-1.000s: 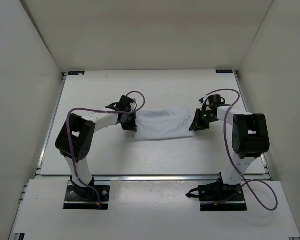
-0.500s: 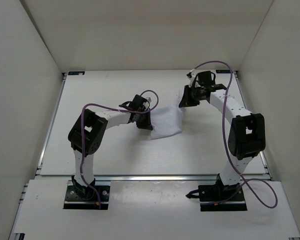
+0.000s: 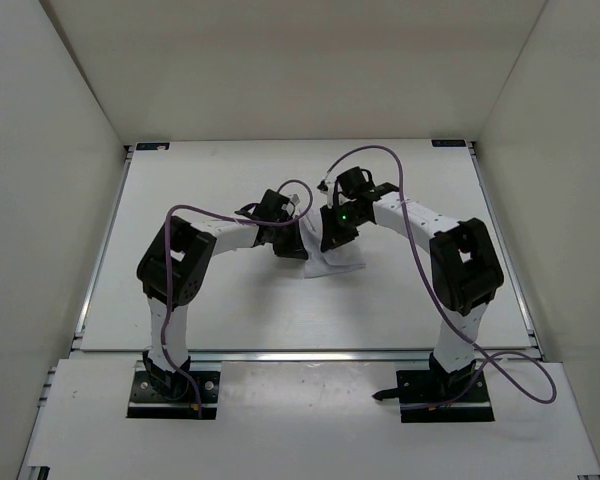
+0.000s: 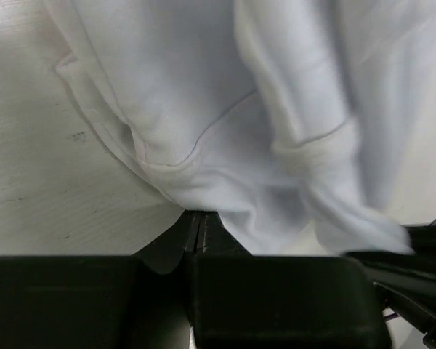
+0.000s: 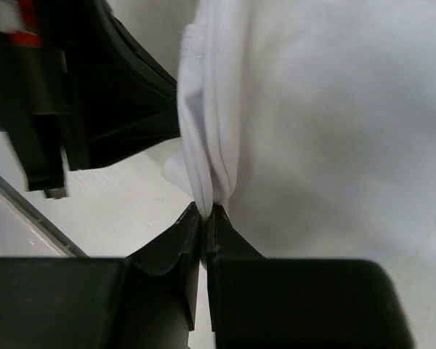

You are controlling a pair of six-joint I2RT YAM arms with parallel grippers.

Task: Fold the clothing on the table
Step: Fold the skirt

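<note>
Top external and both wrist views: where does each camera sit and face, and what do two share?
Top external: above, behind the bases, looking down at the matte white rectangular table; both arms show.
Left wrist: on that arm, facing along the left claw, shut on the soft white fabric garment.
Right wrist: likewise, along the right claw pinching a fold.
Shared: the wrist views both show the garment.

No writing can be read anywhere. A red and white patch (image 5: 20,20) in the right wrist view's top corner is too blurred to make out.
</note>
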